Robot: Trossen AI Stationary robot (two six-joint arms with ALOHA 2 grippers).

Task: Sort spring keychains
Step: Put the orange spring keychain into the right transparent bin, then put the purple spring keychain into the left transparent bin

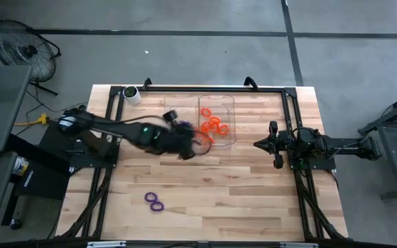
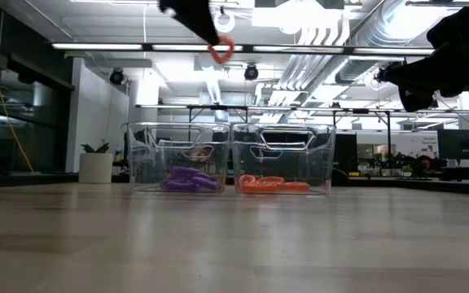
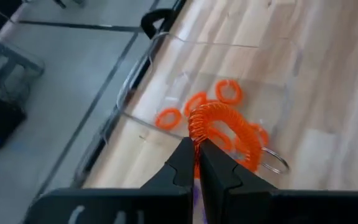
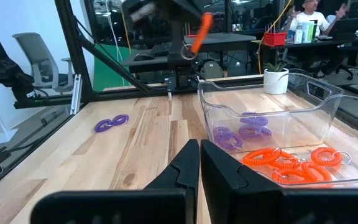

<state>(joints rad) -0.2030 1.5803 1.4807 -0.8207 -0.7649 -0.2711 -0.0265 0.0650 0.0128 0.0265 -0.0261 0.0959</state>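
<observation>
My left gripper [image 3: 197, 163] is shut on an orange spring keychain [image 3: 227, 129] high above the table, by the near edge of the two clear trays [image 1: 193, 143]. The right-hand tray [image 1: 229, 105] holds several orange keychains [image 1: 215, 124]. The left-hand tray [image 2: 141, 155] holds purple ones [image 2: 189, 179]. Two purple keychains [image 1: 155, 201] lie on the wood near the front left. My right gripper [image 4: 199, 158] is shut on nothing and waits at the table's right side [image 1: 276, 145]. My left gripper pinches one end of the orange keychain's coil [image 3: 196, 132] between its two fingertips. The fingers slant downward toward the trays. The coil reaches out beyond the fingertips with its metal ring [image 3: 276, 163] at the free end, and the keychain is lifted clear [image 2: 221, 50].
A white pot with a green plant [image 1: 131, 94] stands at the far left of the table beside the black frame rail [image 1: 205, 89]. Mostly bare wood lies between the trays and the front edge.
</observation>
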